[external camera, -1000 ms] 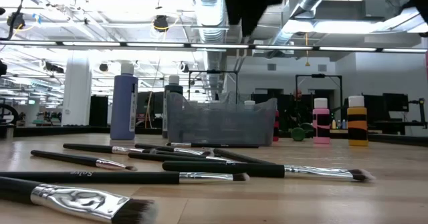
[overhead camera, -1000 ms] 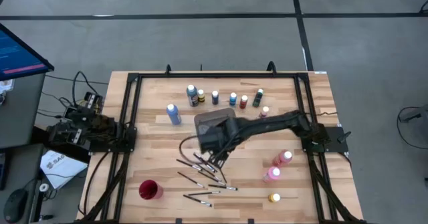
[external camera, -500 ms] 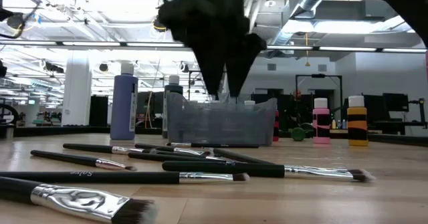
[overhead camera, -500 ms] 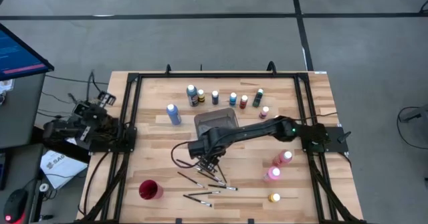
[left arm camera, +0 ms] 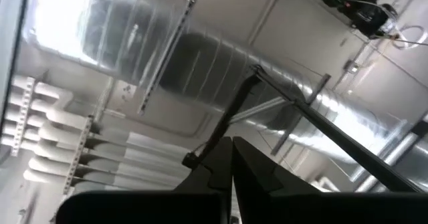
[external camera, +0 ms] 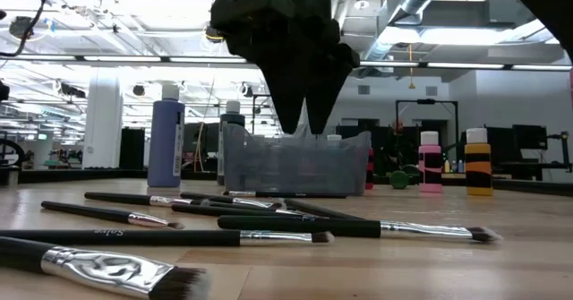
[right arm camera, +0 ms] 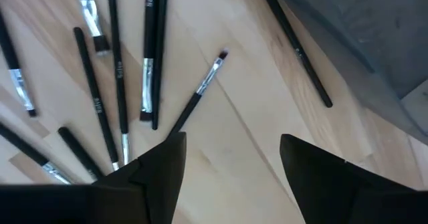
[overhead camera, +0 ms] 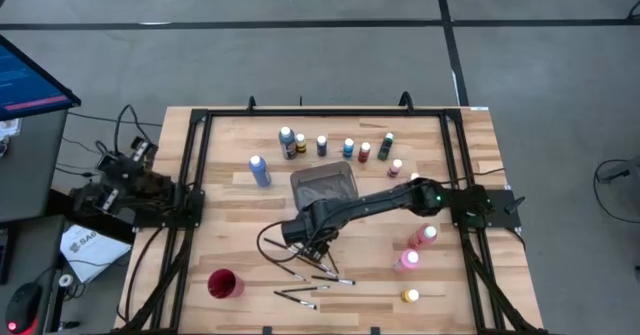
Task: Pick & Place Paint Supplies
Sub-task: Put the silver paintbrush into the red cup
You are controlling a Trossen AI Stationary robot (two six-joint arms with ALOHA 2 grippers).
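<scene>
Wooden table, right hand spread wide, empty, above scattered paintbrushes, beside tray

The wooden table carries scattered paintbrushes, paint bottles, a grey tray and a red cup.

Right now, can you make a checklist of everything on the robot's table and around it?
Surface: wooden table, black frame.
Job's things: paintbrushes scattered near the front; paint bottles in a back row, more at right.
Clutter: grey tray mid-table; red cup front left.
Grippers: right gripper open, empty, above the brushes; left gripper shut, parked off the table's left edge.
Cables: bundle by left arm.
Surroundings: grey floor, monitor at left.
</scene>
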